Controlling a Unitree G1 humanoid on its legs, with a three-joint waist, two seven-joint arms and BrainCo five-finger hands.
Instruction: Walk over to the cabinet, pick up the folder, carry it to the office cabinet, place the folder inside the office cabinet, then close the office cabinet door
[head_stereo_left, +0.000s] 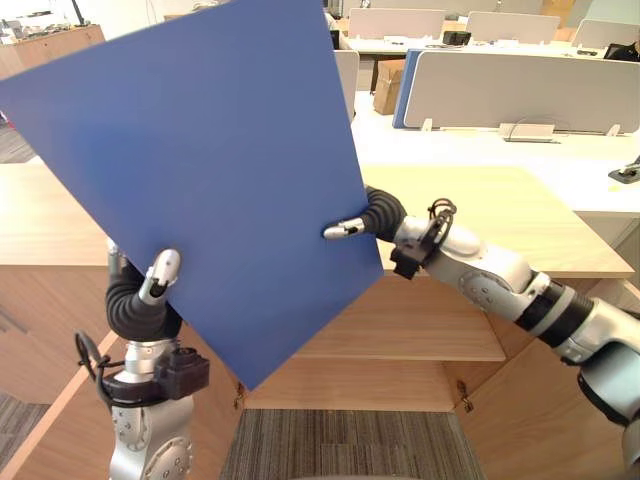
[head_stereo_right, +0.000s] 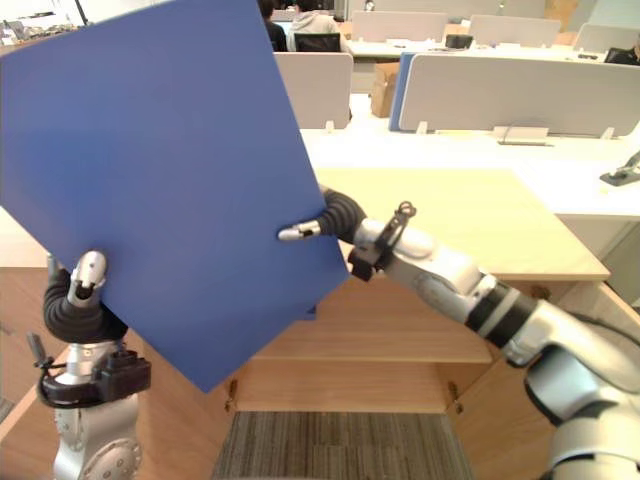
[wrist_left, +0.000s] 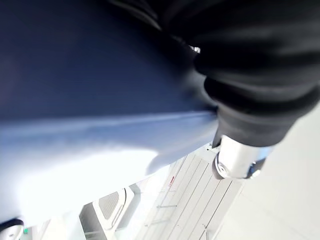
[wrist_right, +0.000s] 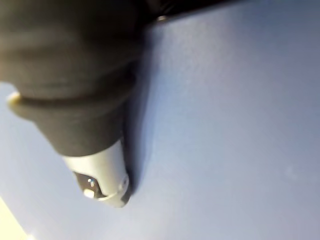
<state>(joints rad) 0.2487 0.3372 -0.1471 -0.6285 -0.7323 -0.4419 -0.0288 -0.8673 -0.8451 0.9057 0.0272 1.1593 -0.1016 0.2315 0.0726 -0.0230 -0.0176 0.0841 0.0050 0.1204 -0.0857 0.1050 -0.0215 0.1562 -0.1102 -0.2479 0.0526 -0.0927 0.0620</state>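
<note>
Left hand (head_stereo_left: 158, 277): thumb clamped on the folder's lower left edge.
Right hand (head_stereo_left: 352, 228): thumb pinching its right edge.
Folder (head_stereo_left: 200, 170): one, plain blue, flat, tilted, held aloft between both hands, screening the left part of the wooden cabinet (head_stereo_left: 500, 215), one, standing open.
Behind: grey desk screens (head_stereo_left: 520, 90); one cardboard box (head_stereo_left: 388, 85).

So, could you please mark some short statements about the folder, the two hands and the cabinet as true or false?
1. The left hand and the right hand both grip the folder. True.
2. The folder lies flat on the shelf. False: it is held tilted in the air, in front of the cabinet.
3. The cabinet's doors stand open. True.
4. The left hand holds the folder at its top edge. False: it holds the lower edge.
</note>
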